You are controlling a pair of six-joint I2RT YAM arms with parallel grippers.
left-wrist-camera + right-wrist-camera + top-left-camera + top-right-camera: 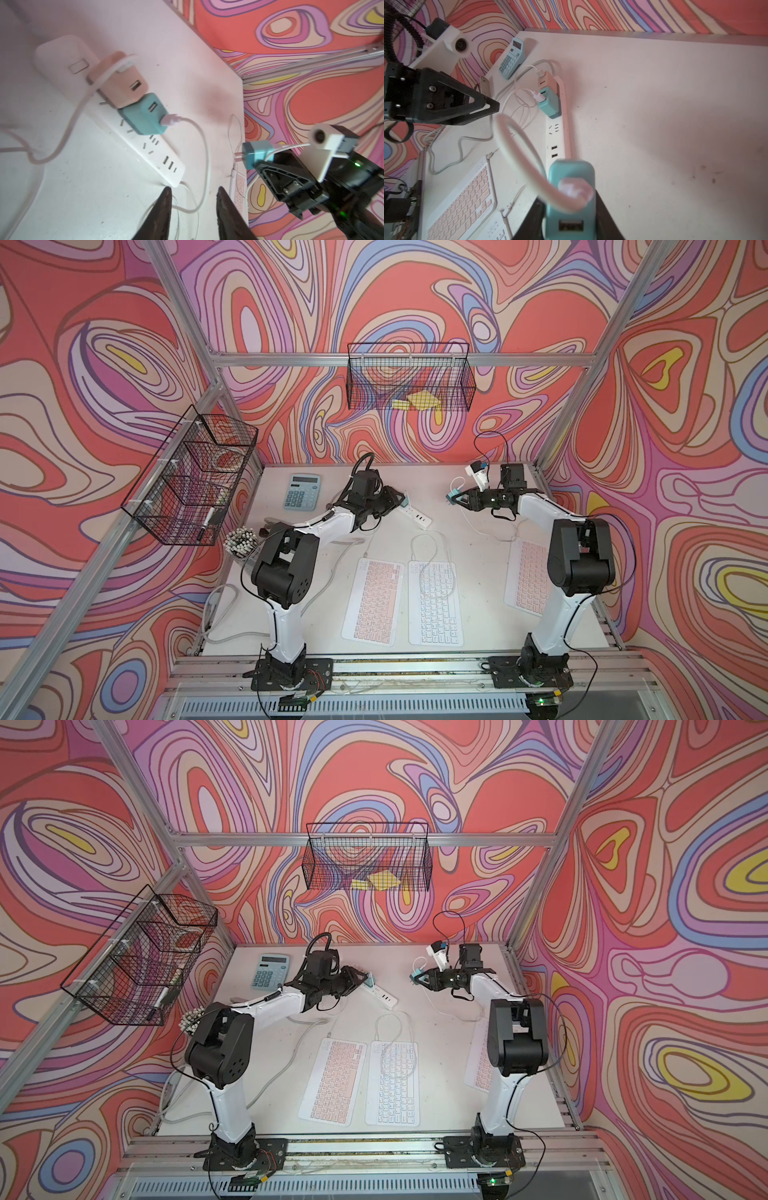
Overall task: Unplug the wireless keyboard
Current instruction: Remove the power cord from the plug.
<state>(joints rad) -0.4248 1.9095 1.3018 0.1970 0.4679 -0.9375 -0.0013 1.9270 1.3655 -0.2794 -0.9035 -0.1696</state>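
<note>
My right gripper [571, 209] is shut on a teal charger [571, 199] and holds it in the air, prongs bare [239, 156], clear of the white power strip [417, 517] [557, 137]. The charger's white cable [478, 526] runs down to the pink keyboard [525, 576], half hidden under my right arm. My left gripper [194, 190] [399, 499] hovers open and empty above the strip's far end. A pink charger [122, 87] and a second teal charger [145, 116] sit plugged into the strip. Another pink keyboard [374, 601] and a white keyboard [435, 601] lie in the middle.
A blue calculator [302, 491] lies at the back left, and a cup of pens [240, 541] stands by my left arm. Loose white cables [432, 547] trail over the white keyboard. Wire baskets hang on the left wall [191, 477] and the back wall [411, 377].
</note>
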